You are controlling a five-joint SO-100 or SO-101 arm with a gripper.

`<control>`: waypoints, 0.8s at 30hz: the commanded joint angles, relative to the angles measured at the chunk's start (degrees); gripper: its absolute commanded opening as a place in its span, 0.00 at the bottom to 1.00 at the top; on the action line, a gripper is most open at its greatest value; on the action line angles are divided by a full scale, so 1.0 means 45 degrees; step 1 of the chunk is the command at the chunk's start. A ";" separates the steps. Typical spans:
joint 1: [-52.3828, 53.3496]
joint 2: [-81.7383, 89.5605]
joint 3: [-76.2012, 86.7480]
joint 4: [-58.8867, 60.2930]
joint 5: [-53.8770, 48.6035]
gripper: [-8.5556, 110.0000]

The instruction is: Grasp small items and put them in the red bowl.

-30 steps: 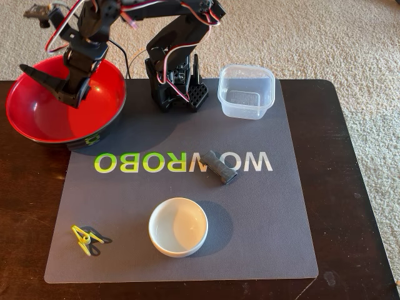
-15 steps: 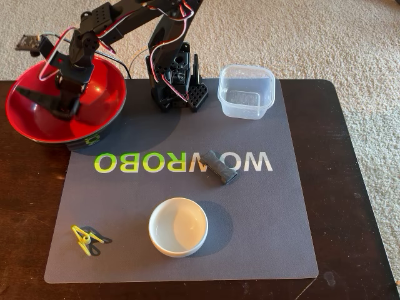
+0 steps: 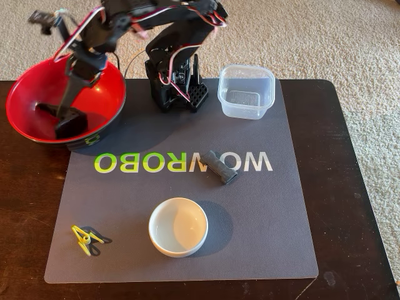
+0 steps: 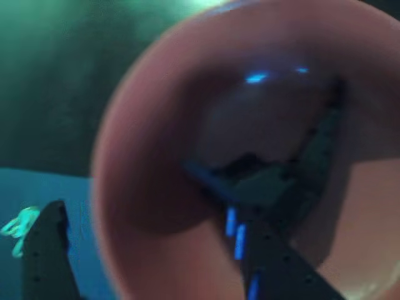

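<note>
My gripper [image 3: 62, 119] sits in the red bowl [image 3: 25, 94], can't tell if open; white bowl [image 3: 178, 226], clip [image 3: 84, 239] & ribbed cylinder [image 3: 222, 167] lie apart on mat [image 3: 275, 237].

Fixed view, positions read from the mat [image 3: 269, 219] centre. Table [image 3: 356, 187] carries the mat. Bowl [image 3: 25, 112] at 10 o'clock, overlapping the mat's far-left corner; a scoop-shaped part [image 3: 62, 122] lies inside it, with the gripper [image 3: 69, 112] in the bowl over it. Arm base [image 3: 175, 87] at 12 o'clock on the mat's far edge. Square container [image 3: 246, 91] at 1 o'clock. Ribbed cylinder [image 3: 222, 167] near centre. Small bowl [image 3: 178, 226] at 6 o'clock. Clip [image 3: 84, 239] at 8 o'clock
</note>
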 commanded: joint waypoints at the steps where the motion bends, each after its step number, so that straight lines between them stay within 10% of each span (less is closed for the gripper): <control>1: -0.1973 0.1543 -0.0957 0.1250 -0.0742 0.36; 11: -1.1074 -0.1680 -0.1895 0.0332 -0.0586 0.36; 24: -1.2441 -1.2656 -0.8359 0.3770 -0.5625 0.35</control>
